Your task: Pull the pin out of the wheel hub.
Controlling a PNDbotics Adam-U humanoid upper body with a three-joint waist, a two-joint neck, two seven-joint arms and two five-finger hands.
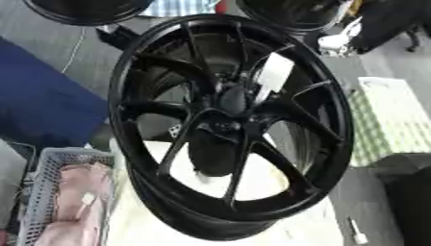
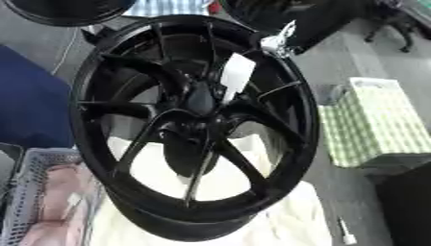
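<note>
A: Robot hand status? I need both.

B: Left hand shows in neither view. Right hand, cannot tell: a black limb with a silver-white joint (image 2: 279, 42) comes in from the upper right and ends by the wheel rim, but past that it is black on black. I can't say open or closed.

A: Ok. Where's the wheel?

B: The black wheel (image 1: 151, 62) lies flat with its face up toward the camera, filling most of the frame. It rests on a pale cloth (image 1: 286, 230). The hub (image 1: 229, 98) is at the middle, where the spokes meet.

A: And the pin?

B: Best candidate is a white piece (image 1: 274, 73) slanting up and right from just beside the hub, lower end at the hub. I can't confirm it's the pin. If it is, it's still seated.

A: So how far along?

B: I judge it early. Nothing lies pulled free that I can identify, and no hand is visibly on the white piece. The reach, the grasp and the pull are all left.

A: Clutter?

B: A grey basket (image 1: 33, 192) holding pink cloth sits lower left, and a green checked box (image 2: 379, 120) sits to the right. Both are apart from the hub.
</note>
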